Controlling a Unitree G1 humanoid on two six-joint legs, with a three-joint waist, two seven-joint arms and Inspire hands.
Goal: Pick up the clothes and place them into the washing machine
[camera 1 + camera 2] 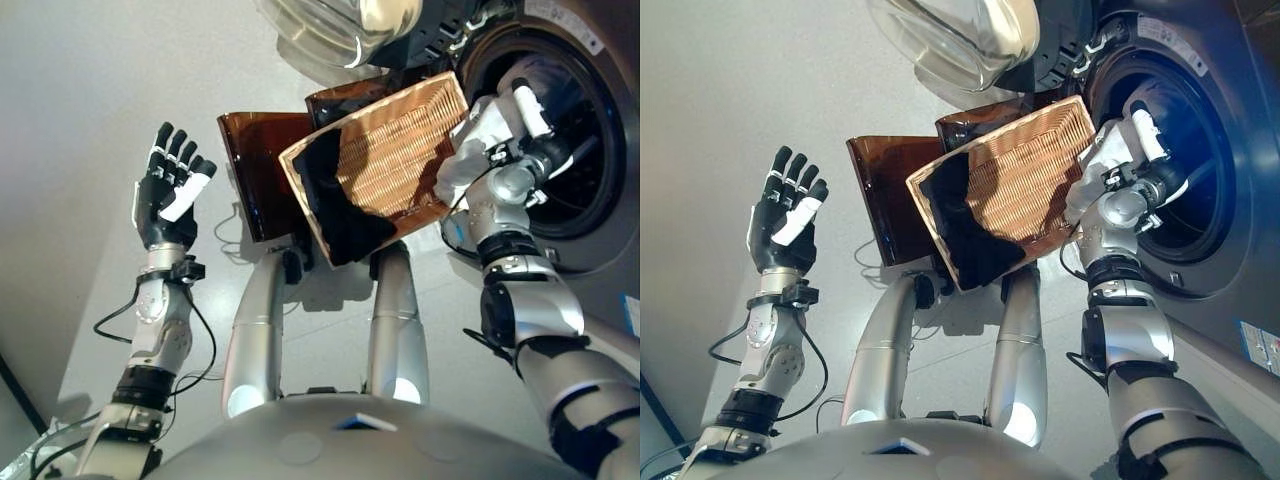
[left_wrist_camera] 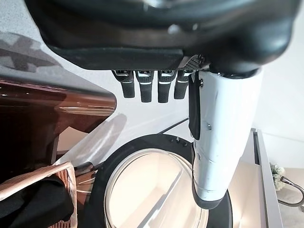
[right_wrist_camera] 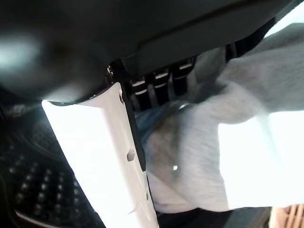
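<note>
**Grey garment at the drum mouth**

The right hand (image 1: 492,128) touches a pale grey garment (image 3: 228,142) at the washing machine (image 1: 575,150) opening. Just beside it, a wicker basket (image 1: 400,150) holds dark clothing (image 1: 335,205). The left hand (image 1: 170,190), fingers spread, hangs well apart in clear space. Both head views and the left wrist view show the open door's glass (image 2: 156,190).

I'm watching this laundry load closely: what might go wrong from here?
The right hand touches a pale garment at the washing machine opening; left ungripped, it may drop outside the drum. A dark garment hangs over the wicker basket edge and could slip out. The left hand is raised, open, unable to help.
</note>
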